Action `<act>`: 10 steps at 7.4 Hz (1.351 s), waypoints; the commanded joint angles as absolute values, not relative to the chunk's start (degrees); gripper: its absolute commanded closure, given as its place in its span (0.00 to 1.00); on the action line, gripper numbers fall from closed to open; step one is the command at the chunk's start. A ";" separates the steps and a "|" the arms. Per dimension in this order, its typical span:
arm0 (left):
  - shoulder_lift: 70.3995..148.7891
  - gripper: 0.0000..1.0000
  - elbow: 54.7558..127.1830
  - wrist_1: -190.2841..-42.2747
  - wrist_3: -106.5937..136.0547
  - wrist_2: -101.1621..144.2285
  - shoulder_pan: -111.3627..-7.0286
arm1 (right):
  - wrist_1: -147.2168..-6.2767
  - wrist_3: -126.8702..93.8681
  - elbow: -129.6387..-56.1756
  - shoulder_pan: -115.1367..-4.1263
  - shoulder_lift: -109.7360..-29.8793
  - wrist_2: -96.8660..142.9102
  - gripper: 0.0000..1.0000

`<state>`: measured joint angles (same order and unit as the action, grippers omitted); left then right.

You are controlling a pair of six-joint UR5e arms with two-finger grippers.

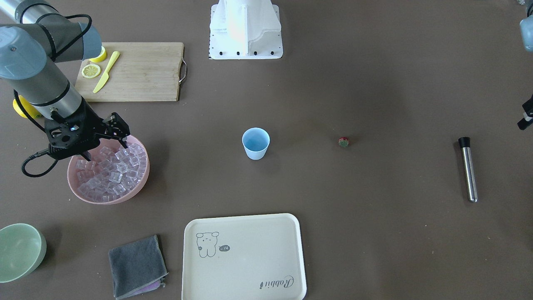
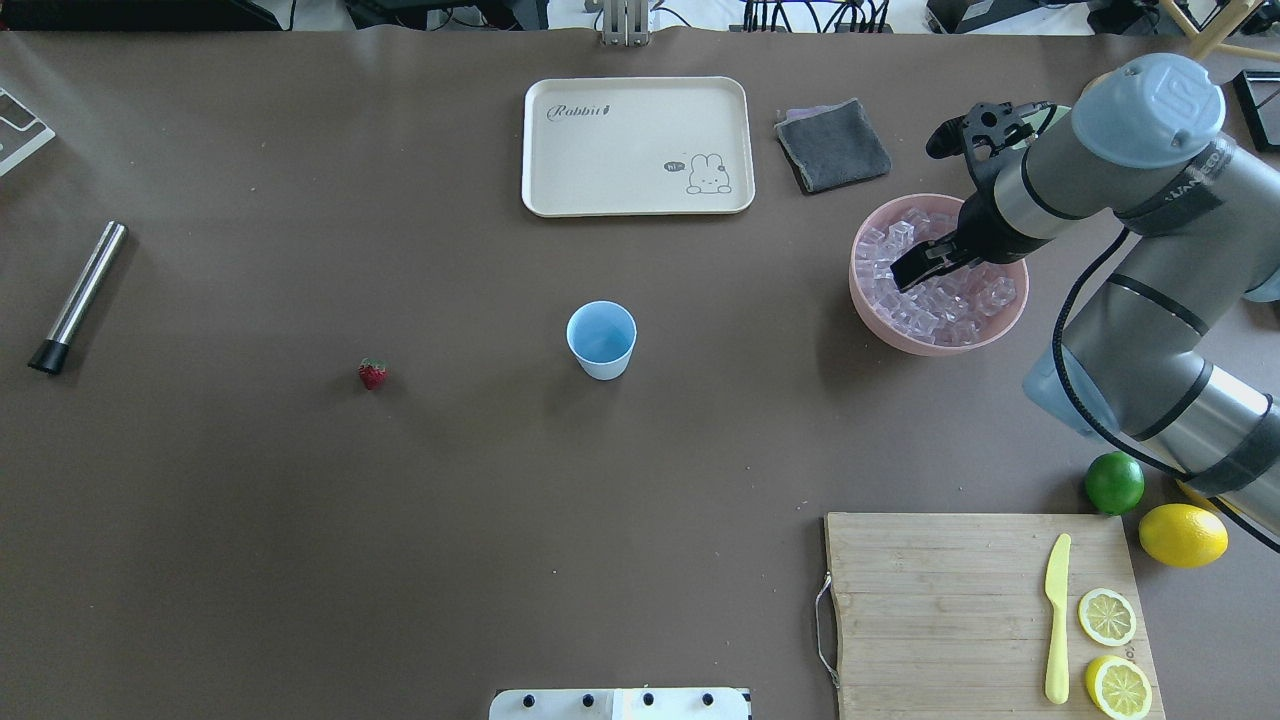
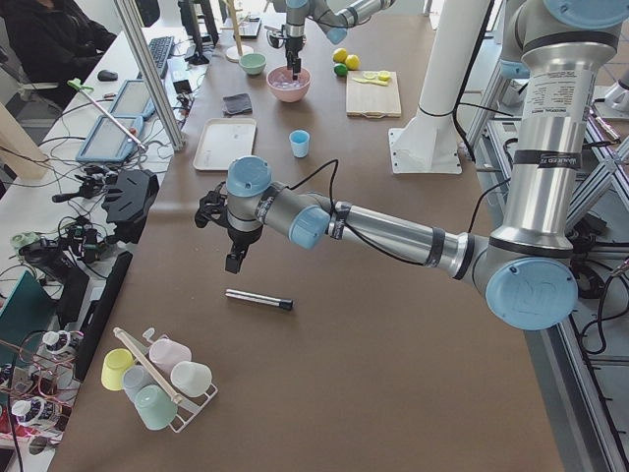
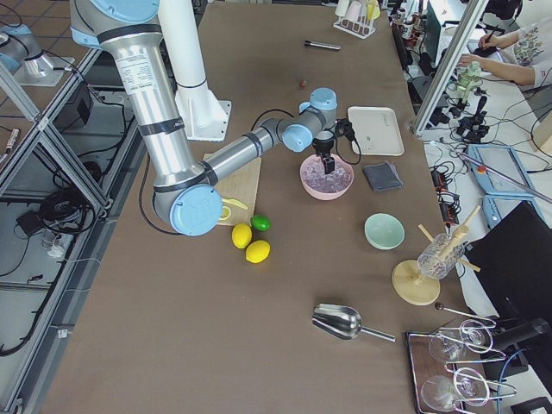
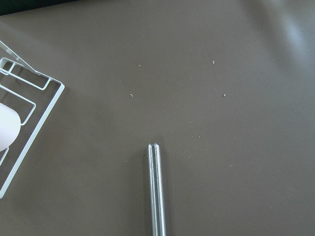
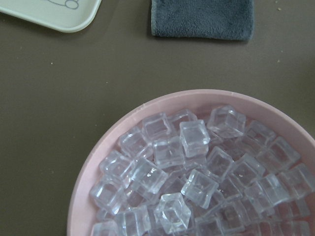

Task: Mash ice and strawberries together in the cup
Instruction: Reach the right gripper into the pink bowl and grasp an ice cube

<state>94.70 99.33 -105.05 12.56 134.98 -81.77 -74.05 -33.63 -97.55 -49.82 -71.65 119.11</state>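
Poised at bowl (image 1: 143,177) of ice (image 1: 116,177) with right jaws spread, to stock the empty cup (image 1: 255,143); impossible to tell for left jaws near the rod (image 1: 469,171).

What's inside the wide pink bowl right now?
Clear glossy ice cubes heaped in the wide pink bowl, the right gripper over them. The bowl's bottom is hidden under the cubes.

Brown table (image 2: 300,550): cup (image 2: 601,340), strawberry (image 2: 372,374), tray (image 2: 620,150), cutting board (image 2: 930,600) (lemon slices (image 2: 1107,617) atop), cloth (image 2: 833,145).
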 commanded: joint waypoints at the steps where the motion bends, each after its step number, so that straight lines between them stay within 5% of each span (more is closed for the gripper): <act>1: 94.83 0.02 99.23 -105.03 12.57 134.91 -81.74 | -69.00 -33.84 -93.95 -49.22 -72.07 119.00 0.07; 10: 94.92 0.02 98.88 -105.12 12.57 135.00 -81.39 | -68.82 -37.26 -94.66 -47.73 -72.51 118.56 0.16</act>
<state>94.89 98.82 -105.11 12.57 135.00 -81.48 -68.90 -36.79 -94.69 -47.88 -72.62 118.63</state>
